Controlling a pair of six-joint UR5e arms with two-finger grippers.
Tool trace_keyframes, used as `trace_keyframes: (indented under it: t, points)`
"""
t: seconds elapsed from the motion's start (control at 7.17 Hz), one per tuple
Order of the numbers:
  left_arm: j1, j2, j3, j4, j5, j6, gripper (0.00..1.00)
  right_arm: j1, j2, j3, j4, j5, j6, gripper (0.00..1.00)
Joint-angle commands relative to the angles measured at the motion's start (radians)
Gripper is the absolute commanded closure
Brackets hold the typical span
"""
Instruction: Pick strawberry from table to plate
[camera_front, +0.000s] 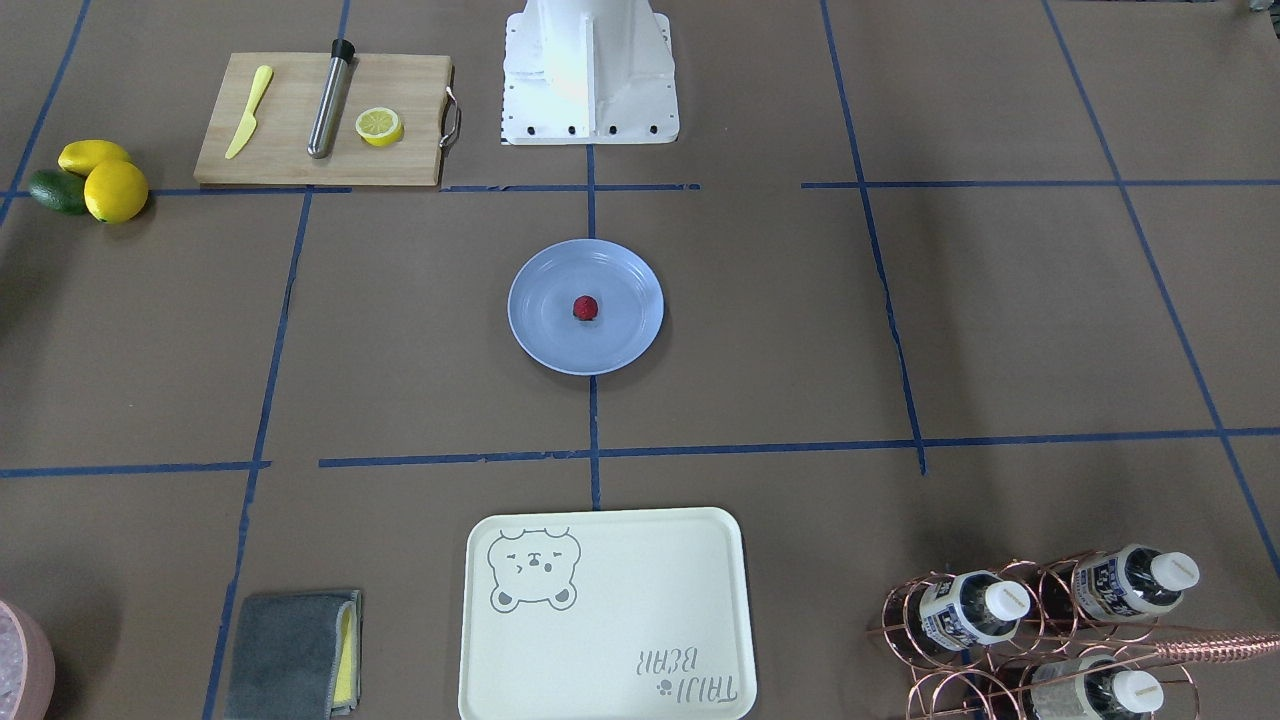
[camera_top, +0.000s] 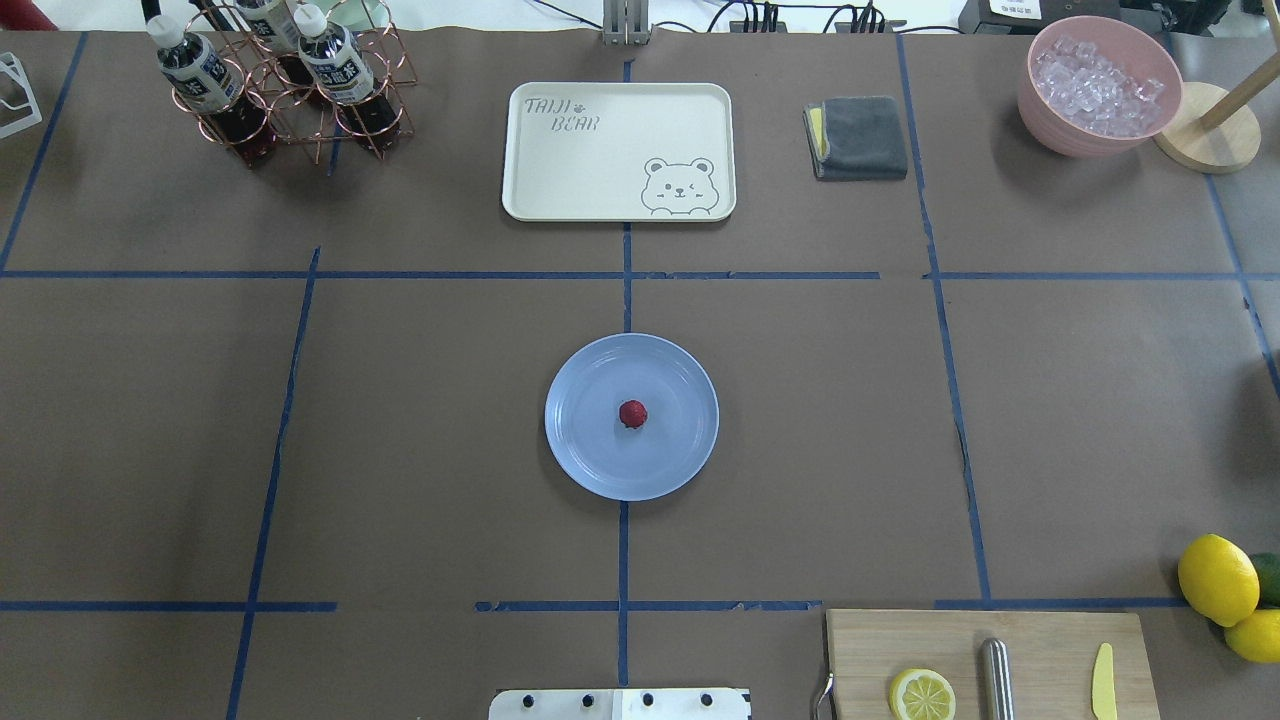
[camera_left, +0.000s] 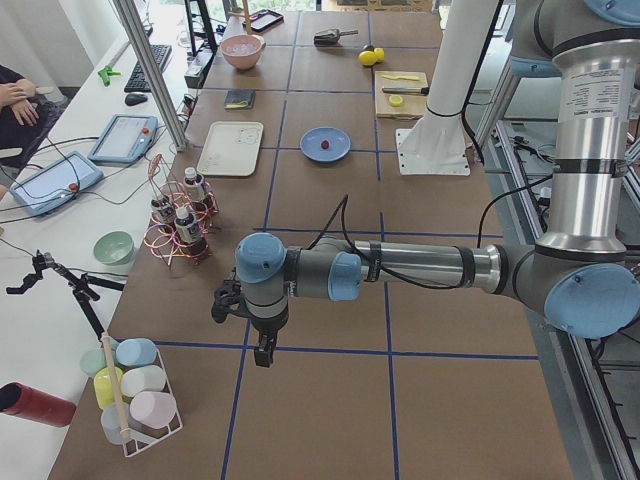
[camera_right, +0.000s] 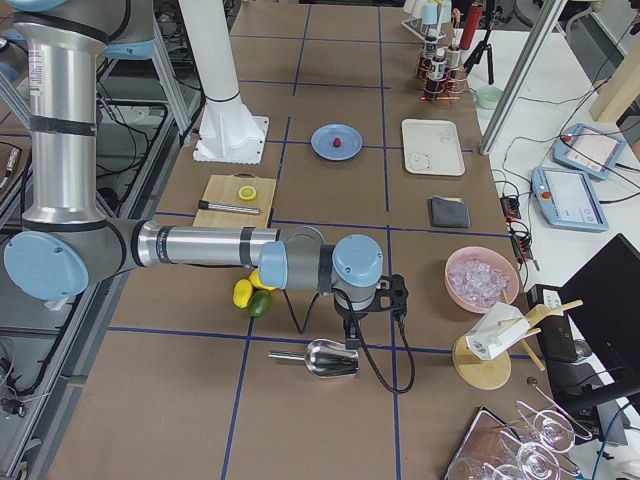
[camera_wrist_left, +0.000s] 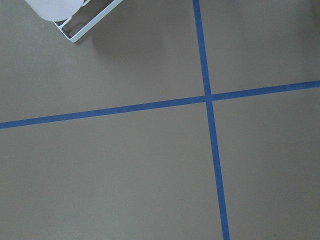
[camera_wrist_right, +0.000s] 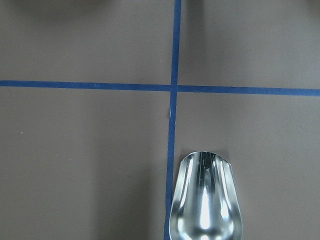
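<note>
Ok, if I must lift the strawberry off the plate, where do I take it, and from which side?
Probably across the middle of the strawberry, straight down from above. It is small, roundish, alone near the centre of the plate, whose raised rim would likely block jaws coming in low.

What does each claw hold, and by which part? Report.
Nothing visibly: the small dark-red bumpy strawberry lies free on the round light-blue plastic plate, left claw and right claw far off.

Overhead, front views face oppositely, share plate (camera_top: 590, 455).
</note>
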Motion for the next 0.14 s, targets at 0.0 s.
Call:
trace_keyframes:
  t: [0.0]
  points:
    - [-0.001,0.000,-0.001,0.000,0.000,0.000,0.00,0.000,-0.001,0.006,0.000,0.003,0.002,0.00]
